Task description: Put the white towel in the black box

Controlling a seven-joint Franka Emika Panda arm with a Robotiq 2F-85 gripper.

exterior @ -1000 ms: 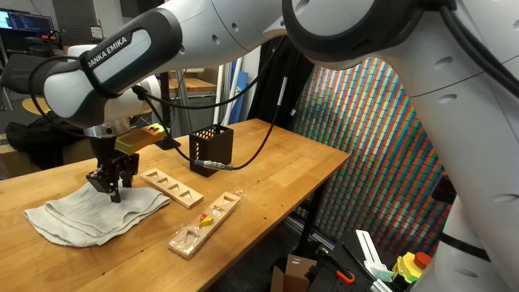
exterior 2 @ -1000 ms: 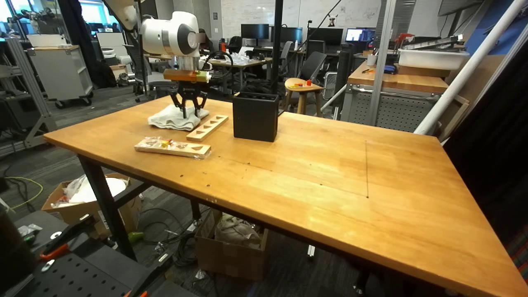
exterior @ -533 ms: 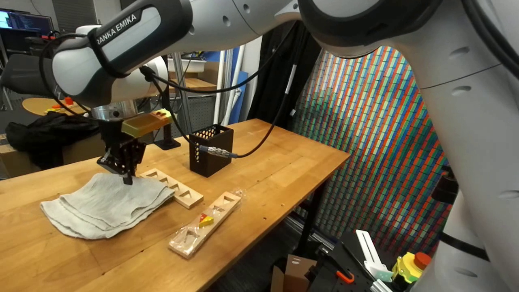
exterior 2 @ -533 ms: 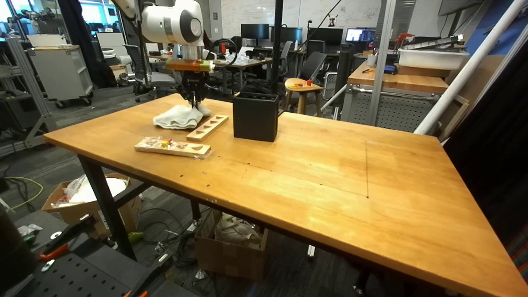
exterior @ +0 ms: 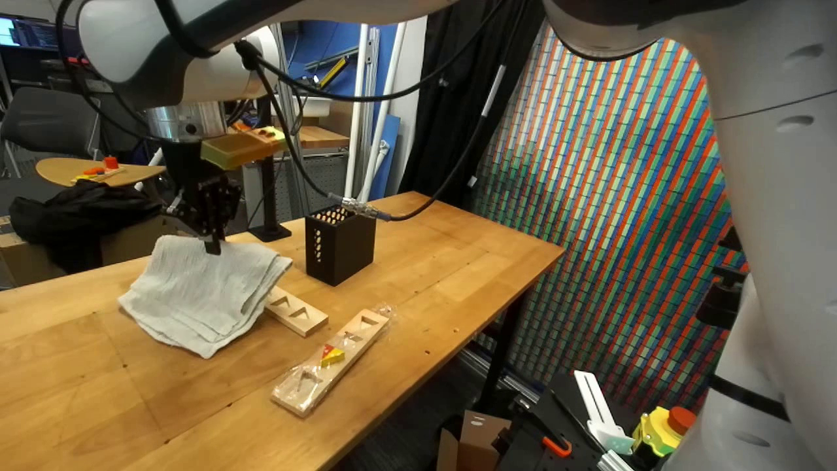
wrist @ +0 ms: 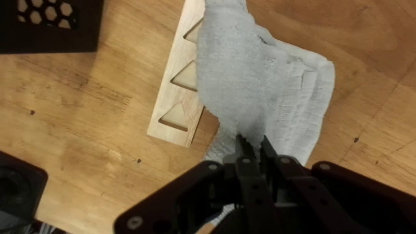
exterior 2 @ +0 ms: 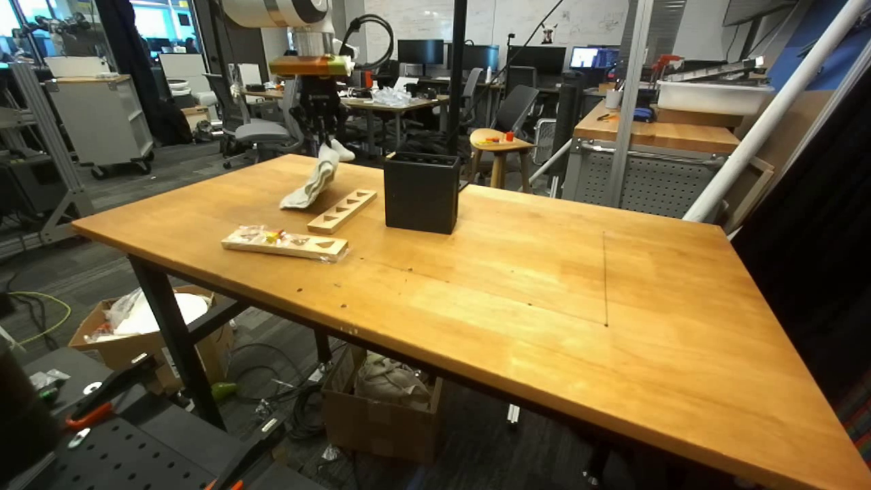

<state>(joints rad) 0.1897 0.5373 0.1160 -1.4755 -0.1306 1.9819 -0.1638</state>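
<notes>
two black fingers (wrist: pixel 243 149) of the pincer (wrist: pixel 253 140) are clamped together on the white towel (wrist: pixel 240 71), its cloth caught between their tips. in both exterior views the pincer points down above the table (exterior: pixel 451 261), and the towel hangs from it at a slant, the pinched part higher than the rest and the folded layers trailing down; whether the lowest corner touches the table i cannot tell.

the perforated black box (exterior: pixel 353 255) stands upright on the table, near the towel but apart from it; the towel is outside the box. hexagonal holes show in the box's side in the wrist view. in an exterior view a black cable (exterior: pixel 451 180) with a metal connector (exterior: pixel 358 207) passes in front of its top.

between towel and box lies a pale wooden board (exterior 2: pixel 342 211) with a row of triangular recesses. seen from the wrist, the towel hides part of this board; whether any cloth rests on it i cannot tell. a second wooden board (exterior: pixel 320 374), in clear plastic wrap (exterior: pixel 384 314), lies nearer the table's edge, with a yellow-and-red triangular piece (exterior: pixel 332 356) at its middle.

beyond the table stands a round-topped wooden stool (exterior: pixel 134 175) carrying small red, orange and yellow pieces (exterior: pixel 110 163); under the table, a cardboard box (exterior 2: pixel 378 439) holds crumpled cloth (exterior 2: pixel 391 381).
</notes>
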